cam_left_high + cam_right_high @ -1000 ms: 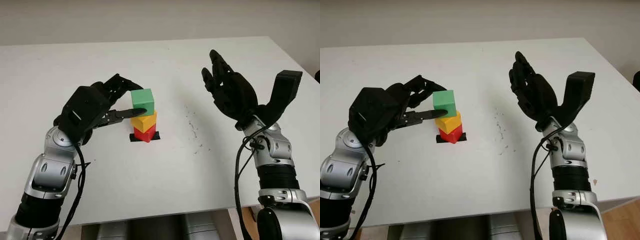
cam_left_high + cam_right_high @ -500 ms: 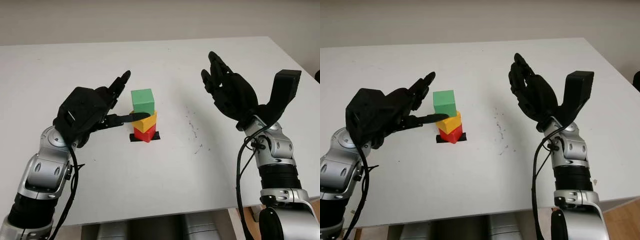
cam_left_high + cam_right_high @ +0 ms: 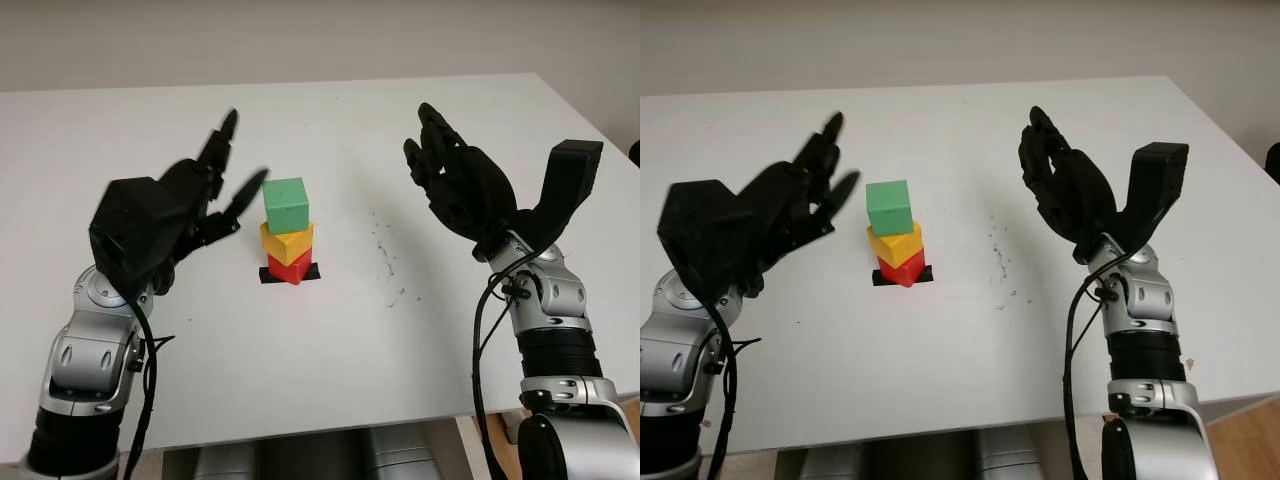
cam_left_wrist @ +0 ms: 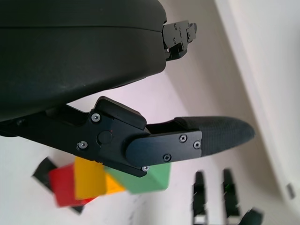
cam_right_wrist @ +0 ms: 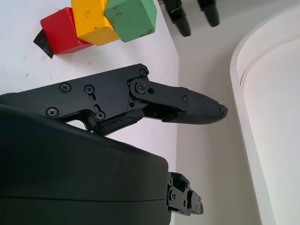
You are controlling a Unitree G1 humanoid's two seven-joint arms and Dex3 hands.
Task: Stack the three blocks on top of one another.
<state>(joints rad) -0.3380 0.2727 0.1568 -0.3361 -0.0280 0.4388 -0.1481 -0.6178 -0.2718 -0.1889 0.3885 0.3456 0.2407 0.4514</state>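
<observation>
— Green block (image 3: 285, 203) on top, yellow block (image 3: 288, 242) under it, red block (image 3: 288, 268) at the bottom. All three stand in one stack, and the red one sits on a small black patch (image 3: 311, 272) on the white table (image 3: 330, 340).

— Is the stack straight?

— Not quite. The yellow and red blocks are turned a little against the green one, so their corners poke out toward the robot. Each block touches the one beneath it, though.

— Where is the left hand (image 3: 170, 215)?

— Just left of the stack, raised off the table, palm side facing the blocks. Its fingers (image 3: 222, 140) are wide and hold nothing; the nearest tip is close to the green block but apart from it.

— And the right hand (image 3: 462, 185)?

— Well to the right of the stack, also up in the air, palm turned toward the blocks. Fingers wide, nothing in them. From the camera at that wrist, you look past one black finger (image 5: 187, 105) toward the three stacked blocks, seen sideways, with the tips of the other hand beyond them.

— Anything else near the stack?

— A scatter of small dark specks (image 3: 385, 255) on the table, between the stack and the right hand.
</observation>
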